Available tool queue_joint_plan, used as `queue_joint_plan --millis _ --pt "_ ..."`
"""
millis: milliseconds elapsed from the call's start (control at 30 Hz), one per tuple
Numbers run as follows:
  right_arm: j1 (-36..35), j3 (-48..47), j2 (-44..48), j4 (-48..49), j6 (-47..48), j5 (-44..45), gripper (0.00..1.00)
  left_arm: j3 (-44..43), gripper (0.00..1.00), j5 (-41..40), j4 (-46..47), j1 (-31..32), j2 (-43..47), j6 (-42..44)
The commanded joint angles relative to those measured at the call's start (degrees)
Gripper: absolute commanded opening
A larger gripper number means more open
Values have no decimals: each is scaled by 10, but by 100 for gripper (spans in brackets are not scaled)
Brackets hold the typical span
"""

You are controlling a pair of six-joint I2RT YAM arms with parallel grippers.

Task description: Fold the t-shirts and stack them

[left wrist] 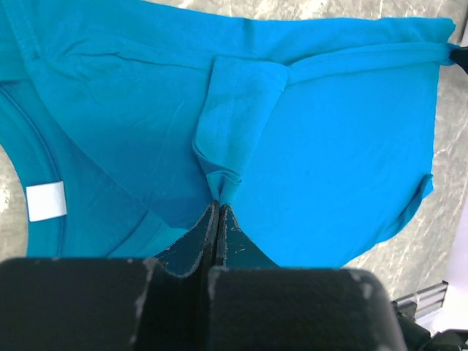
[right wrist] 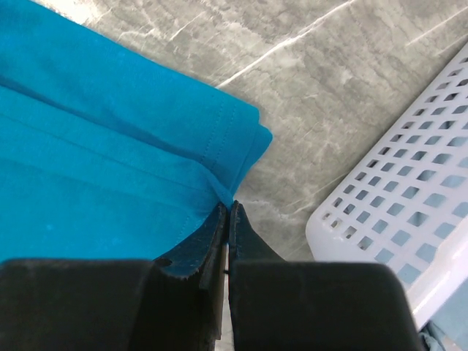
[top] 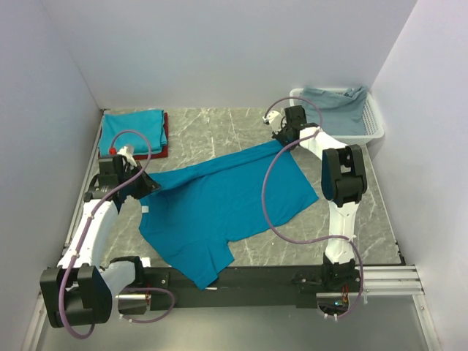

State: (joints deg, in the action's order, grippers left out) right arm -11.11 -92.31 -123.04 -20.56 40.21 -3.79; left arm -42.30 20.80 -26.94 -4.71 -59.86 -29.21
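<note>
Shirt: the teal t-shirt [top: 219, 205] lies across the middle of the table [top: 219, 123], one edge stretched between the arms.
Left: the left gripper [left wrist: 217, 208] is pinched closed on a small fold of it.
Right: the right gripper [right wrist: 228, 210] is clamped on a hem corner.
Handling: light, limp and prone to sag; best held at hems and seams.
Around: the folded teal shirt [top: 131, 131] on the dark red one [top: 165, 135] sits at the far left corner; the white basket [top: 374, 126] crowds the right gripper.

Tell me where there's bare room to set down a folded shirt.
Bare table: the far strip between the stack and the basket, and the near right corner past the spread shirt. Crowded: middle and left, where the left gripper and right gripper pinch it.
</note>
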Motion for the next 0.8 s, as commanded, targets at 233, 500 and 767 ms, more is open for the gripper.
queue_joint_plan --millis 233,500,767 --pt "-4 28 27 16 26 -5 1 16 0 33 -14 -1 14 -15" --pt "-3 58 49 32 30 -15 0 20 1 35 -17 -2 19 -15" --pt "-2 87 72 64 24 -10 0 19 0 27 -27 -2 30 -20"
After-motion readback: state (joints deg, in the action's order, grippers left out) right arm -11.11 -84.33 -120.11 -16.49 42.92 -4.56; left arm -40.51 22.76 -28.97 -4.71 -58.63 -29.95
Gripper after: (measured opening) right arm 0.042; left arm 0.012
